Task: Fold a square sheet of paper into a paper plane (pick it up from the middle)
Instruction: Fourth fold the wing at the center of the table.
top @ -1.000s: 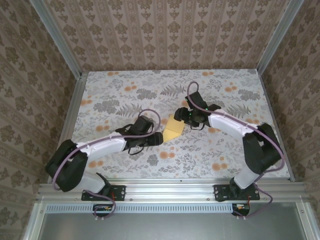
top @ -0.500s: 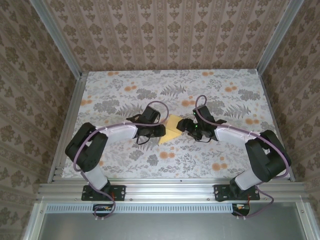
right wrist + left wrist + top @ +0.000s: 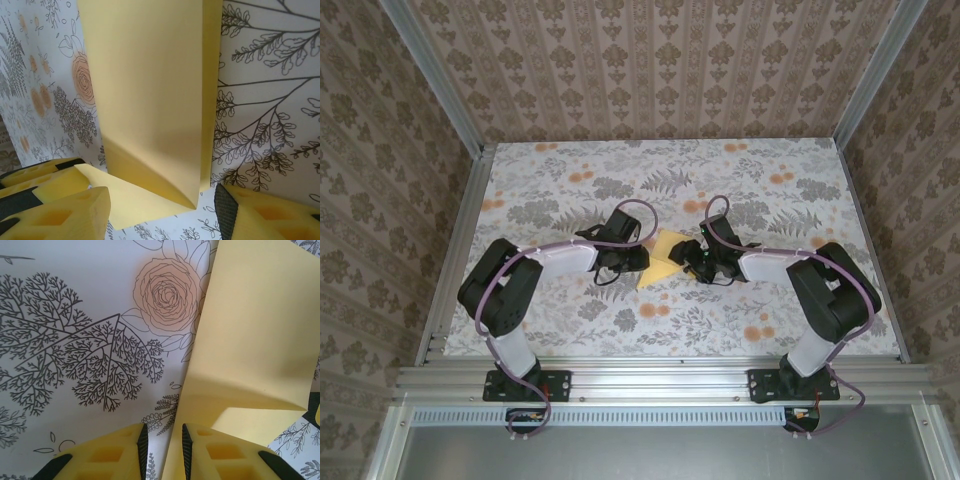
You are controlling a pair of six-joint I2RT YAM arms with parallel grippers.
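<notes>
The square sheet of paper lies folded over on the flowered table, pale yellow, between the two grippers. My left gripper is at its left edge. In the left wrist view the left gripper has its jaws narrow but apart, and the sheet runs its edge into the gap and under the right finger. My right gripper is at the sheet's right edge. In the right wrist view the right gripper stands wide open around the folded sheet, which shows a diagonal crease at its near corner.
The tablecloth carries grey leaf prints and small orange flowers. Patterned walls and aluminium posts close in the left, back and right. A metal rail runs along the near edge by both arm bases.
The left arm swung forward and right, bringing its gripper to the sheet's left edge with jaws narrowing. The right gripper came down and left to the sheet's right edge.
</notes>
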